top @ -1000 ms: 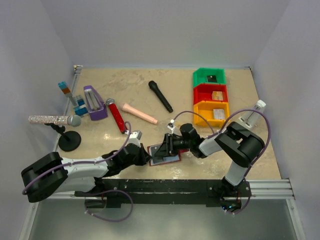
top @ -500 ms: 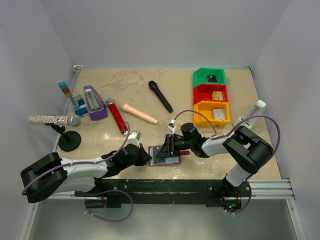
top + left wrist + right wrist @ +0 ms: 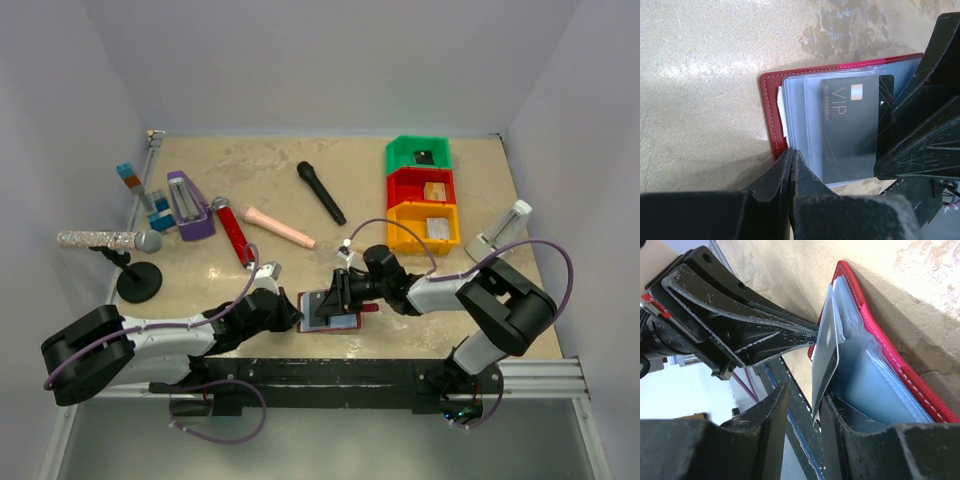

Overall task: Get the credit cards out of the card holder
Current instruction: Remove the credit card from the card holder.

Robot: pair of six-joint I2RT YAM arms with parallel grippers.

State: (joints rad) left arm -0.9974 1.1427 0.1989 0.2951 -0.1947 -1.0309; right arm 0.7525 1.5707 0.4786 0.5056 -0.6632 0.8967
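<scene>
From the top, the card holder [image 3: 340, 322] lies open on the table [image 3: 250, 170], close to the front edge and between the two arms. The left tool [image 3: 291, 312] is at the holder's left side, and the right tool [image 3: 333, 297] is over its right part. Far behind the holder and to the right, a green bin [image 3: 418, 153], a red bin [image 3: 421, 187] and a yellow bin [image 3: 423, 226] stand in a row. A black microphone [image 3: 321, 192] lies behind the holder, and a red microphone [image 3: 232, 230] lies behind it to the left. From the left wrist, the holder's red cover [image 3: 769, 115] has pale blue sleeves [image 3: 796, 120] inside, and a black card [image 3: 850, 125] with "VIP" on it lies on them. The left tool's fingers [image 3: 770, 180] are pressed tight together with their tips right at the holder's near edge. I cannot tell if a bit of the cover is pinched between them. From the right wrist, the card [image 3: 826, 357] sticks up out of the sleeves and looks pale and shiny. The right tool's fingers [image 3: 762, 415] are apart, one on each side of the card. There is a gap between the card and the left one.
</scene>
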